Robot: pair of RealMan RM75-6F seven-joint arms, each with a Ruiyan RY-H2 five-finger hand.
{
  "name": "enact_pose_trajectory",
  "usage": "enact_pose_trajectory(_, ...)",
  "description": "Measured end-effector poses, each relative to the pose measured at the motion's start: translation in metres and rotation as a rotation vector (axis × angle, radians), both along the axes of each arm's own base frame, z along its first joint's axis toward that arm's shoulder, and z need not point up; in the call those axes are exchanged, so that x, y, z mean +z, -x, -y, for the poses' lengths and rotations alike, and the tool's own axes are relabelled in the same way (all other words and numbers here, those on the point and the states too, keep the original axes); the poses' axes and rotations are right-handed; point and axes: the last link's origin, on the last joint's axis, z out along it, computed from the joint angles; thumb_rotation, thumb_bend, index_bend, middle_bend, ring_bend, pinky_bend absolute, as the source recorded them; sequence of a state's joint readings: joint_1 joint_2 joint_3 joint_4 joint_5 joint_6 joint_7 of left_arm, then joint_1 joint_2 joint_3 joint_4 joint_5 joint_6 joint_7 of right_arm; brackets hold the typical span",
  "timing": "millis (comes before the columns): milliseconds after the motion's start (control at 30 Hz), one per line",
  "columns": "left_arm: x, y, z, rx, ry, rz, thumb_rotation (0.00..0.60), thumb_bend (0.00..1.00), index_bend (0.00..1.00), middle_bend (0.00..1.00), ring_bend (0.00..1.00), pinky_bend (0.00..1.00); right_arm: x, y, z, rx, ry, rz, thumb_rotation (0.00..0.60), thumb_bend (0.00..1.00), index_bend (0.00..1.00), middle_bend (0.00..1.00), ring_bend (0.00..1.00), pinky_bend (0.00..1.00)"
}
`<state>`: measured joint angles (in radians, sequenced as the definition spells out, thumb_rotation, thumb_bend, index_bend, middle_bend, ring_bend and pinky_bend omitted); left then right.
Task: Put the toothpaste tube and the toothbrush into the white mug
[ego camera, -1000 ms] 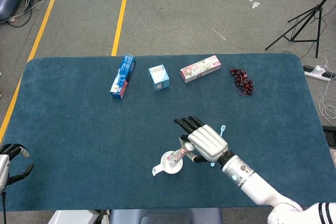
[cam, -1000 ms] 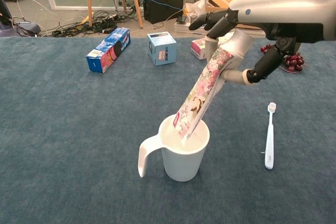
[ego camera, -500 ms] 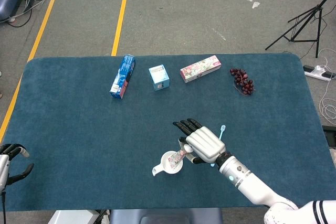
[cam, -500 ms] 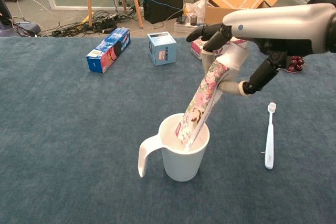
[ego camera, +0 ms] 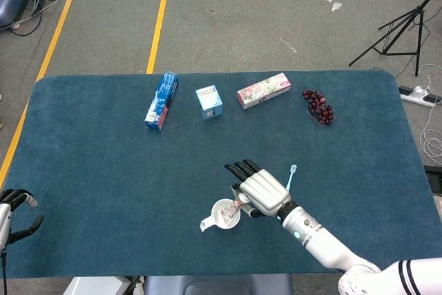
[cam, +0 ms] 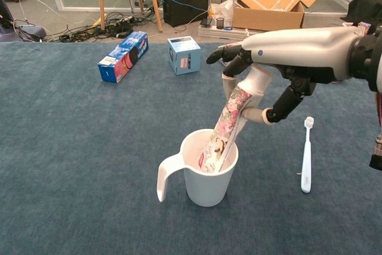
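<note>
The white mug stands upright near the table's front edge, handle to the left; the head view shows the mug too. The floral toothpaste tube leans in it, lower end inside the mug, top end tilted up to the right. My right hand grips the tube's top end from above, and it also shows as the right hand over the tube. The light-blue toothbrush lies flat right of the mug, untouched. My left hand hangs off the table's front left corner, fingers apart, holding nothing.
Along the far side lie a dark blue box, a small light-blue box, a floral carton and a bunch of dark grapes. The blue cloth table ends just in front of the mug.
My right hand has come down and a little left, sliding the tube deeper into the mug. The toothbrush, mug and left hand have not moved.
</note>
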<state>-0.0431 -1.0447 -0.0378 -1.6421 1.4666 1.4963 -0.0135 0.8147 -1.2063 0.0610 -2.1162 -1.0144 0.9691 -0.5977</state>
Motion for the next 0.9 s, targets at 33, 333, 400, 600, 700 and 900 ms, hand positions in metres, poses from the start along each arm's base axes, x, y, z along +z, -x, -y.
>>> enact_pose_trajectory(33, 0.0, 0.0, 0.0, 0.0, 0.0, 0.0, 0.6, 0.25, 0.51, 0.4, 0.31, 0.33, -0.001, 0.0, 0.0, 0.0, -0.002, -0.001, 0.6, 0.35, 0.61, 0.06, 0.0, 0.08)
enact_pose_trajectory(333, 0.001, -0.001, 0.001, -0.002, -0.005, 0.002, 0.6, 0.25, 0.51, 0.4, 0.31, 0.33, -0.014, 0.0, 0.001, -0.005, -0.018, -0.007, 0.6, 0.35, 0.61, 0.06, 0.0, 0.08)
enact_pose_trajectory(400, 0.001, -0.001, 0.001, -0.002, -0.005, 0.002, 0.6, 0.25, 0.51, 0.4, 0.31, 0.33, -0.017, 0.0, 0.001, -0.005, -0.022, -0.006, 0.6, 0.35, 0.61, 0.06, 0.0, 0.08)
enact_pose_trajectory(600, 0.002, -0.001, 0.001, -0.003, -0.004, 0.001, 0.6, 0.25, 0.51, 0.4, 0.31, 0.33, -0.022, 0.0, 0.001, -0.009, -0.028, -0.008, 0.6, 0.35, 0.61, 0.06, 0.0, 0.08)
enact_pose_trajectory(700, 0.002, -0.001, 0.001, -0.003, -0.004, 0.001, 0.6, 0.25, 0.51, 0.4, 0.31, 0.33, -0.024, 0.0, 0.002, -0.011, -0.029, -0.008, 0.6, 0.35, 0.61, 0.06, 0.0, 0.08)
enact_pose_trajectory(900, 0.001, -0.001, 0.001, 0.0, 0.0, -0.001, 0.6, 0.25, 0.51, 0.4, 0.31, 0.33, -0.029, -0.001, 0.002, -0.014, -0.036, -0.008, 0.6, 0.35, 0.61, 0.06, 0.0, 0.08)
